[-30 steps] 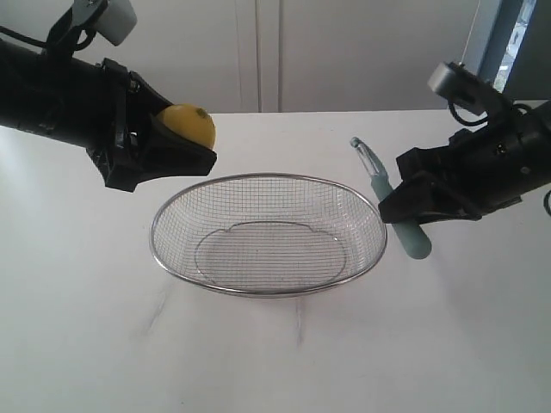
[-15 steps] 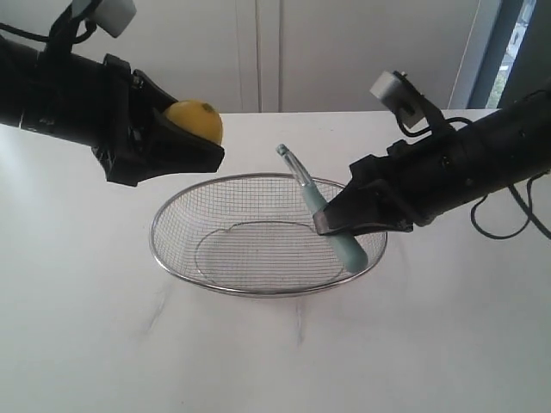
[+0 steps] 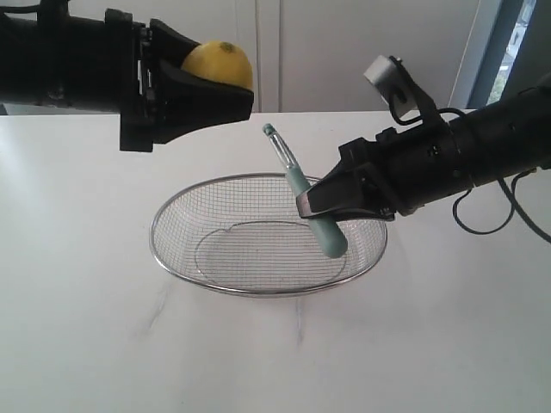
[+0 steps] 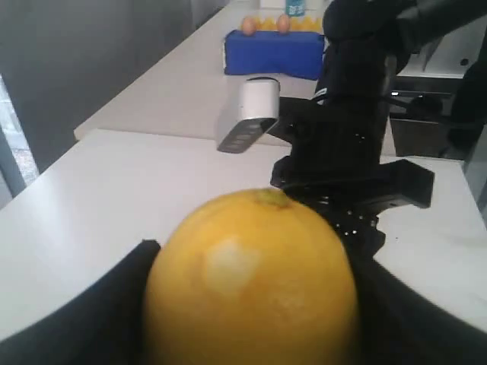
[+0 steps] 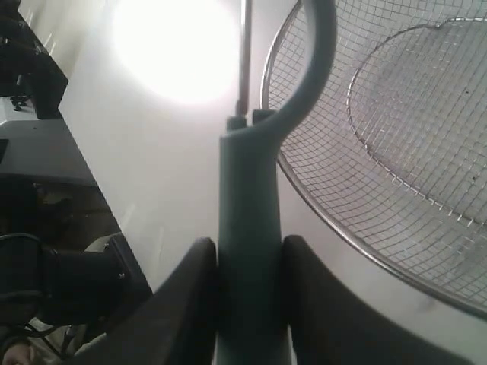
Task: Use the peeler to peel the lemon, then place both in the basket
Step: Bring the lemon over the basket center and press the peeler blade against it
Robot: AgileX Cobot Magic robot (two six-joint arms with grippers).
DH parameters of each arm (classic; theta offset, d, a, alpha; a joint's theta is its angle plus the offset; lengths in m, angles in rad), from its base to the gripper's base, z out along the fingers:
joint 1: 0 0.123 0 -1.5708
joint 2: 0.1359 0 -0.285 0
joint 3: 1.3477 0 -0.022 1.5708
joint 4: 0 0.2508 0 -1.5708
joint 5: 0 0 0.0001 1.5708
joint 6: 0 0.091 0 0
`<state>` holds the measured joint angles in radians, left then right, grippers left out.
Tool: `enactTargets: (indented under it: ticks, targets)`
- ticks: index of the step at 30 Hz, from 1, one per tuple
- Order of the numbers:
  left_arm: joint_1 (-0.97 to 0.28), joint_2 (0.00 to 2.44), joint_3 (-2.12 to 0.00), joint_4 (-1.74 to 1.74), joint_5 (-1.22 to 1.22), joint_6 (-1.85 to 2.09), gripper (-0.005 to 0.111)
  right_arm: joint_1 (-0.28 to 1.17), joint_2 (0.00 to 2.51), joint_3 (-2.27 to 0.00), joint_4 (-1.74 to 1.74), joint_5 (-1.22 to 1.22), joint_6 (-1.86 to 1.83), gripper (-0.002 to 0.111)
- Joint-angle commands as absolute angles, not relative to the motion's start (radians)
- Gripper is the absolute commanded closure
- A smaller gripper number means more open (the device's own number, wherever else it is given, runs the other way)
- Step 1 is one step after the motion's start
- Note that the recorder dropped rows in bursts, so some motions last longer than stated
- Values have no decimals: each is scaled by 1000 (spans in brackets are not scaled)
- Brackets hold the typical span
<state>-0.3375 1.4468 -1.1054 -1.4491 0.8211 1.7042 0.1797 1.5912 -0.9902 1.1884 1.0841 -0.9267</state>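
Note:
My left gripper (image 3: pixel 202 86) is shut on the yellow lemon (image 3: pixel 217 64), held high above the far left rim of the wire basket (image 3: pixel 207 194); the lemon (image 4: pixel 251 281) fills the left wrist view between the black fingers and shows a pale glare spot. My right gripper (image 3: pixel 320 202) is shut on the teal peeler (image 3: pixel 306 196), held over the basket's right half with its metal blade head pointing up toward the lemon. In the right wrist view the peeler handle (image 5: pixel 249 228) sits clamped between both fingers, the basket mesh (image 5: pixel 396 114) beside it.
The basket stands on a white table (image 3: pixel 103 335). In the left wrist view a blue box (image 4: pixel 274 52) with eggs on top stands on a far counter behind the right arm (image 4: pixel 350 137).
My left gripper lifted the lemon up and to the right. My right gripper carried the peeler from beside the basket's right rim leftward over the basket, then raised it toward the lemon.

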Motion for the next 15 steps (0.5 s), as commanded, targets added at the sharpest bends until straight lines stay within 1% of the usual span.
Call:
enactTargets:
  ticks: [1,5,9,15]
  targets:
    - [-359,1468,-1105,-1475,827,1736,107,179,1589,-988,1212,1089,-943,108]
    - [-402,1484,-1105,-1437,774,1762,107,179,1589,-988,1222,1085,-941,108]
    - [-494,1489,-1105,-1306,632,1756,107,179,1589,-988,1222,1056,-939,108]
    - [-585,1489,-1105,-1292,454,1742,107,183,1589,-988,1222,1050,-937,108]
